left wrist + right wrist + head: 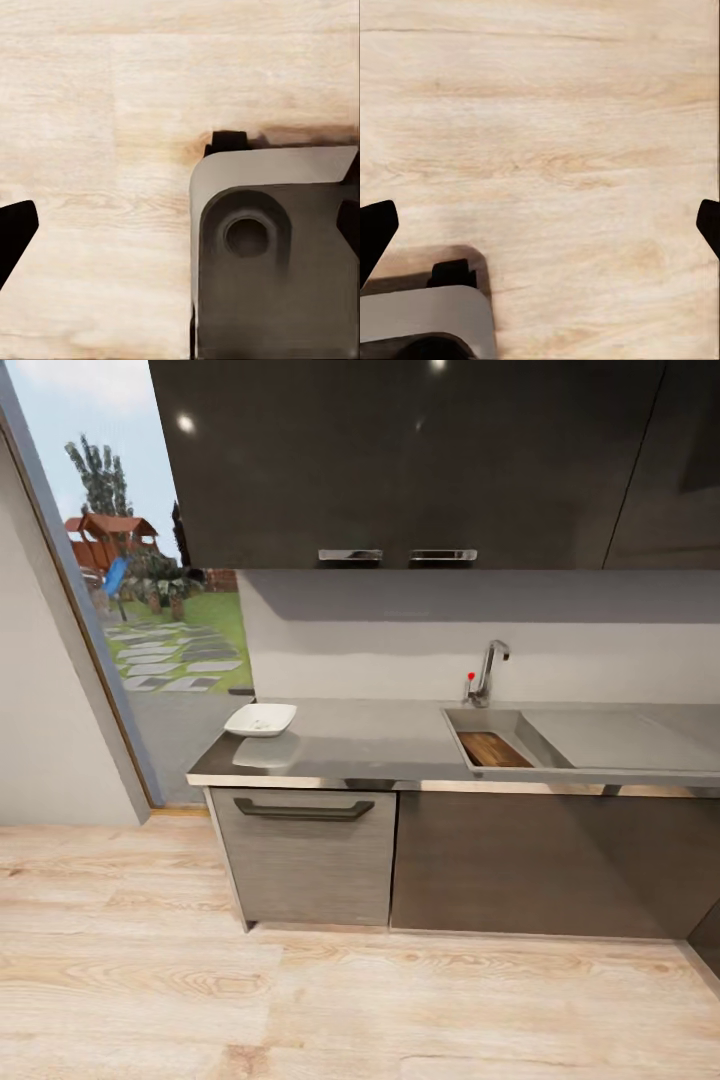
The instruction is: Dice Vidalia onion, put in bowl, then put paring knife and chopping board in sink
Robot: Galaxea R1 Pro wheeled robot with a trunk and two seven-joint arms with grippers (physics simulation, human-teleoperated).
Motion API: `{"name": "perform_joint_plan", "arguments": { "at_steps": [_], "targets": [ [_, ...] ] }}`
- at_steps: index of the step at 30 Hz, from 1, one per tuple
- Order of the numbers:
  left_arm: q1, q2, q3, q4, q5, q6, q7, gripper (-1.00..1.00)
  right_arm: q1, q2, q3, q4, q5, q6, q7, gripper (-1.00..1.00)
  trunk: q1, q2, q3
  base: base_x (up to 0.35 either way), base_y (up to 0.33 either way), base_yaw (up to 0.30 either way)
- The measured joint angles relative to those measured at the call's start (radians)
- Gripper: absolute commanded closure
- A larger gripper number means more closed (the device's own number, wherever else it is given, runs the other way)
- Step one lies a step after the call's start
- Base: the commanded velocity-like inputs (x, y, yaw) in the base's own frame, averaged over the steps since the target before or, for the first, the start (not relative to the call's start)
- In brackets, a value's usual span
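In the head view the grey countertop (370,745) carries the white bowl (261,719) near its left end. At the right is the steel sink (610,738), and the brown chopping board (493,749) lies inside its basin. The diced Vidalia onion is in the bowl, and the paring knife is out of view. My left gripper (180,229) hangs open over the wooden floor, its dark fingertips (15,232) far apart with nothing between them. My right gripper (540,229) is also open above the floor, with its fingertips (375,232) at the picture's edges.
A chrome faucet (487,672) with a red knob stands behind the basin. Below the counter are a drawer with a black handle (303,810) and dark cabinet doors (530,860). Upper cabinets (400,460) hang above. A glass door (150,610) stands at the left. My grey base (277,255) shows beneath the left gripper.
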State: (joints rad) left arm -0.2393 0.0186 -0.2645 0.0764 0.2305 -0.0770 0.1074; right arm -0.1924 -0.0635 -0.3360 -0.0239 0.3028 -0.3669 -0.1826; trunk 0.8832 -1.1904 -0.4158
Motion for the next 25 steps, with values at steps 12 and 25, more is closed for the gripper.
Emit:
{"name": "perform_joint_plan", "arguments": {
  "at_steps": [12,25],
  "targets": [
    [0.028,-0.021,0.001,-0.003,-0.002,0.076,-0.003,-1.0,0.0,0.041,-0.04,-0.001,-0.16,0.09,0.003,-1.0,0.0,0.0,0.0,0.0,0.0,0.0],
    [0.029,-0.012,-0.003,-0.003,-0.007,0.069,-0.005,-1.0,0.0,0.053,-0.04,-0.001,-0.161,0.091,0.003,-1.0,0.0,0.0,0.0,0.0,0.0,0.0]
  ]
}}
